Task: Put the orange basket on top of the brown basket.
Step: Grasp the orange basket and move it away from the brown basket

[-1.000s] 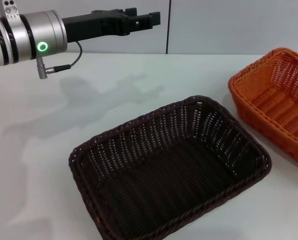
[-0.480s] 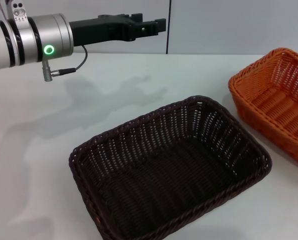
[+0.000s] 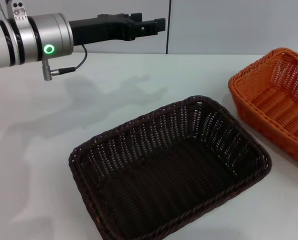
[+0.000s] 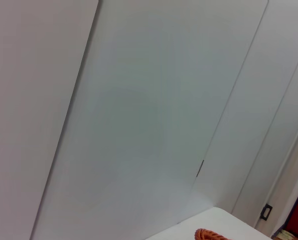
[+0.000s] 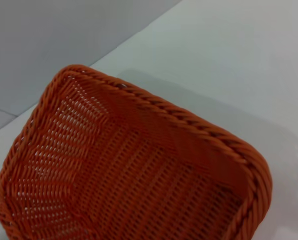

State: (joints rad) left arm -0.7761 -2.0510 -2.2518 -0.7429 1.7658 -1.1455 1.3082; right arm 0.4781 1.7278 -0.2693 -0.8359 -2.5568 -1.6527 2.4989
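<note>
Still apart: orange basket (image 3: pixel 276 100), brown basket (image 3: pixel 169 170)

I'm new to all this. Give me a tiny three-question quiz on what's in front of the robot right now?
1. True or false: the orange basket sits on the brown basket.
2. Which arm's claw shows in the head view?
3. What lies inside the brown basket? A) fruit B) nothing C) a cloth

Key:
1. False; they stand side by side on the table.
2. The left claw, raised over the table's far side.
3. B
</note>
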